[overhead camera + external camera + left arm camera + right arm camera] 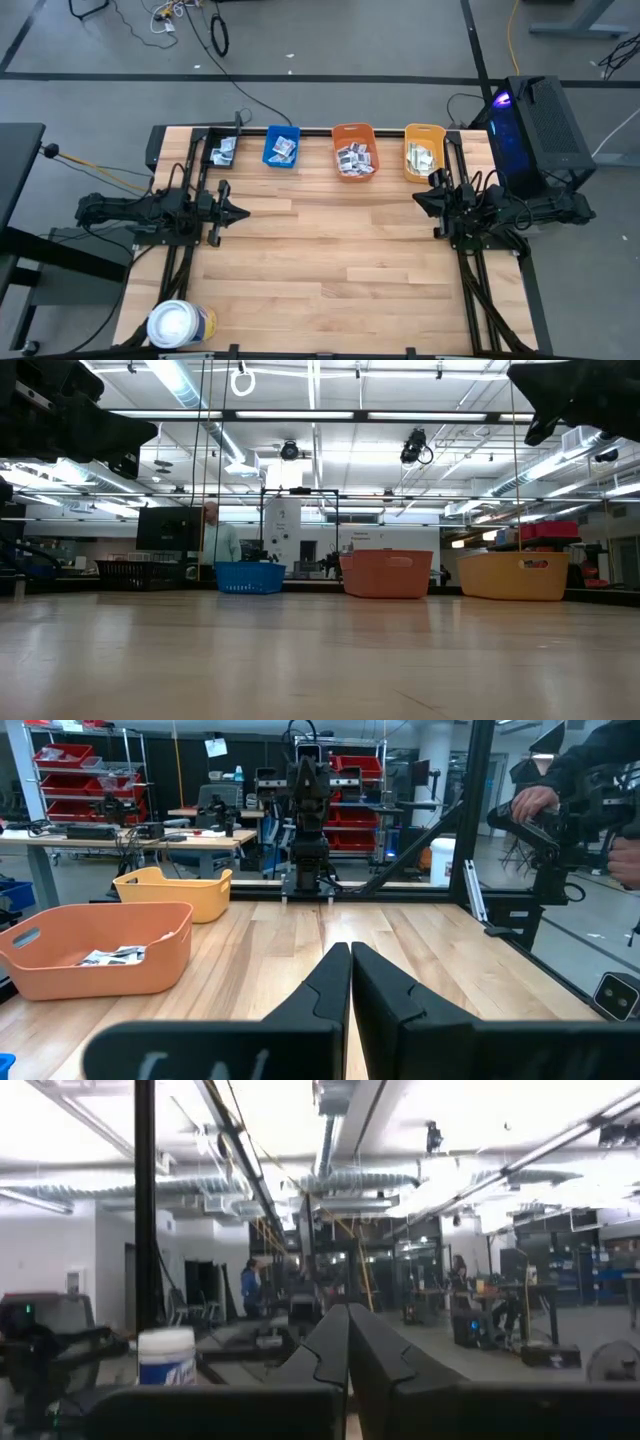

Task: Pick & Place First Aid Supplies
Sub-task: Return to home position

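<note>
Hovering mid-left and mid-right, left end effector (238, 212) and right end effector (420, 198) closed, empty; small white printed packets (222, 150) upper left risk going unsorted.

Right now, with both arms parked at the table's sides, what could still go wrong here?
Two things. The white-lidded tub stands near a corner of the table on the left arm's side; a swing of that arm might knock it off. The packets in the orange bin are heaped loosely, so a bump could spill some. The left gripper and right gripper are both shut and hold nothing.
</note>
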